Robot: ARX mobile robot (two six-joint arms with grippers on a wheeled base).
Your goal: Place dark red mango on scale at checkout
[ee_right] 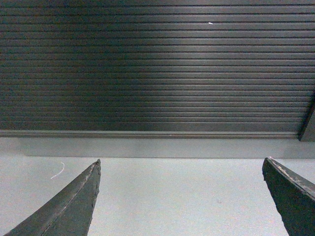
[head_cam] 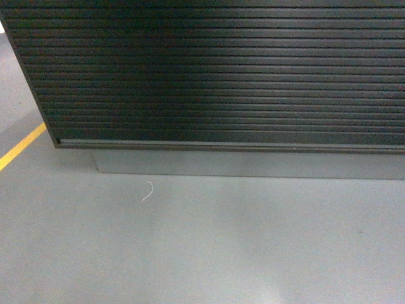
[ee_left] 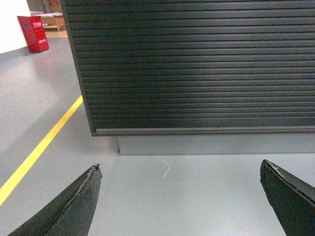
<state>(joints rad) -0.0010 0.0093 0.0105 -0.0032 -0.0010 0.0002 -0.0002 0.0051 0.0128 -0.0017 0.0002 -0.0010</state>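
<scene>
The checkout fills the upper part of all three views. Only its front shows: a black panel of fine horizontal ribs, matt, with a soft band of reflected light across the middle. A thin dark lip closes the panel's bottom edge. Beneath it sits a recessed grey plinth, smooth and plain, set back from the panel's left corner. The table top is out of frame in every view, so neither the scale nor the dark red mango can be seen.

The floor is smooth grey, faintly glossy, and runs unbroken from the plinth to the bottom of each frame. A small curled white strand lies on it just in front of the plinth, near the left corner. A yellow floor line runs diagonally left of the checkout, well apart from it. In the left wrist view a red cabinet stands far back beside a white wall.

The left gripper shows two dark, tapered, scuffed fingers at the frame's lower corners, spread wide with nothing between them. The right gripper matches: its fingers spread wide, holding nothing, above bare floor facing the ribbed front.
</scene>
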